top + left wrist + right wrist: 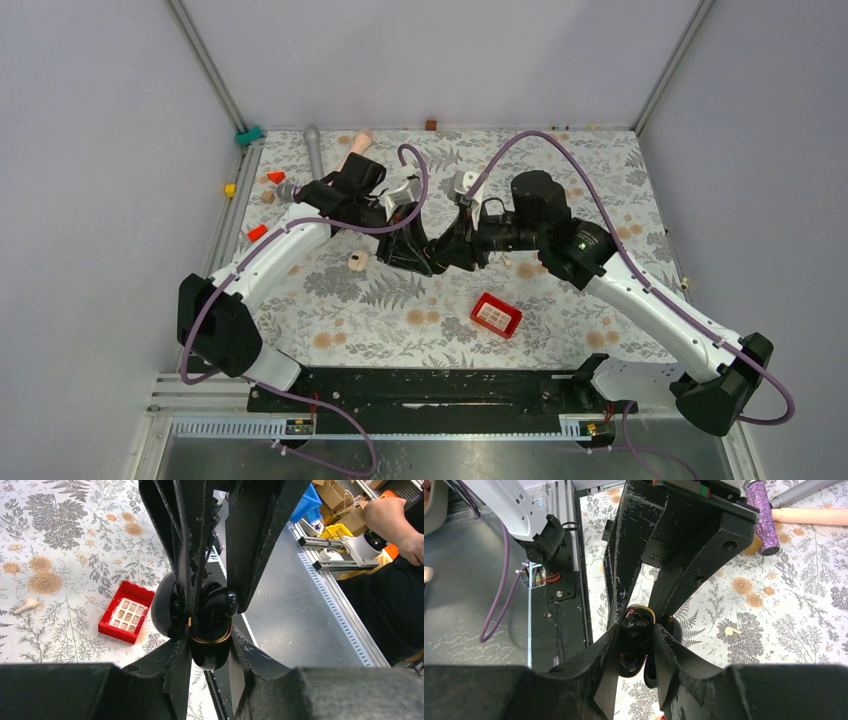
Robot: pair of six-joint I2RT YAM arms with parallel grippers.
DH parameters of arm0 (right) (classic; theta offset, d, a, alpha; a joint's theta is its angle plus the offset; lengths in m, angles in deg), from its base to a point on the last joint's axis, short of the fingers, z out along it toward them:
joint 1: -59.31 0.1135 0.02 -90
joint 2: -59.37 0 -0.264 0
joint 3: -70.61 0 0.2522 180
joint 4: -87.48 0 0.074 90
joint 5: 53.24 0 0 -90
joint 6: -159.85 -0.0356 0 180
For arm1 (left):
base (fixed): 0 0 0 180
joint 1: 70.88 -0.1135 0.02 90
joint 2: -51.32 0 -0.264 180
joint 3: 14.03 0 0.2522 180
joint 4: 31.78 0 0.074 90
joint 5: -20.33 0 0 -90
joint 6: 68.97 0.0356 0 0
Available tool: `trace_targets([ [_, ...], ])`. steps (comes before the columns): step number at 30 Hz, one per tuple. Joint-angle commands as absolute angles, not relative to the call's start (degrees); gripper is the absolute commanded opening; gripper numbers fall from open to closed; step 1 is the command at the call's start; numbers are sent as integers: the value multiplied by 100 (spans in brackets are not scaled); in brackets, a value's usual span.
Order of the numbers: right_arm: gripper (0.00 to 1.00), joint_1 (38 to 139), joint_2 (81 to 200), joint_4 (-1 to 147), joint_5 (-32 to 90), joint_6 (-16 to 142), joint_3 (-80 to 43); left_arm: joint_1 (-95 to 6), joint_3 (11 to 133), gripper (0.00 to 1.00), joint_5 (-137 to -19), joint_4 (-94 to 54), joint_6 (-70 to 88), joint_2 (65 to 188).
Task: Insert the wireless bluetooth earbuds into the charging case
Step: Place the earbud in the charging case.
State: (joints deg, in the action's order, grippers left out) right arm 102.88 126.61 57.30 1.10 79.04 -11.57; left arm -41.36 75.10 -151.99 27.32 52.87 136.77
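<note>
The charging case is glossy black with a gold rim, and its round lid hangs open to one side. My left gripper is shut on the case body and holds it above the table's middle. My right gripper meets it from the other side, with its fingers flanking the case at the open cavity. I cannot tell whether they still press on anything. A whitish-cream earbud lies loose on the patterned cloth.
A red box sits near the front centre. Small red cones, a yellow cube, a grey handle and a peach cylinder lie at the back left. A round wooden piece rests left of the grippers.
</note>
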Motion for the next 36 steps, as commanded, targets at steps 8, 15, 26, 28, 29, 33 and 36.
trace_targets([
  [8,47,10348,12630,5628,80,7864,-1377,-4144,7572,2,-15537,2576,5448,13401],
  [15,48,10346,12489,5428,153,7947,-1551,-4139,7600,2,-15556,2578,5449,13395],
  [26,38,10344,12469,5368,144,7988,-1607,-4135,7580,3,-15525,2575,5444,13333],
  [28,36,10345,12467,5349,133,7972,-1633,-4135,7571,3,-15527,2575,5461,13338],
  [29,35,10351,12462,5332,131,7974,-1650,-4137,7568,3,-15527,2582,5461,13336],
  [33,32,10347,12464,5290,157,7952,-1710,-4130,7571,3,-15494,2582,5467,13333],
  [36,30,10344,12501,5296,198,7911,-1748,-4118,7568,3,-15474,2575,5475,13337],
])
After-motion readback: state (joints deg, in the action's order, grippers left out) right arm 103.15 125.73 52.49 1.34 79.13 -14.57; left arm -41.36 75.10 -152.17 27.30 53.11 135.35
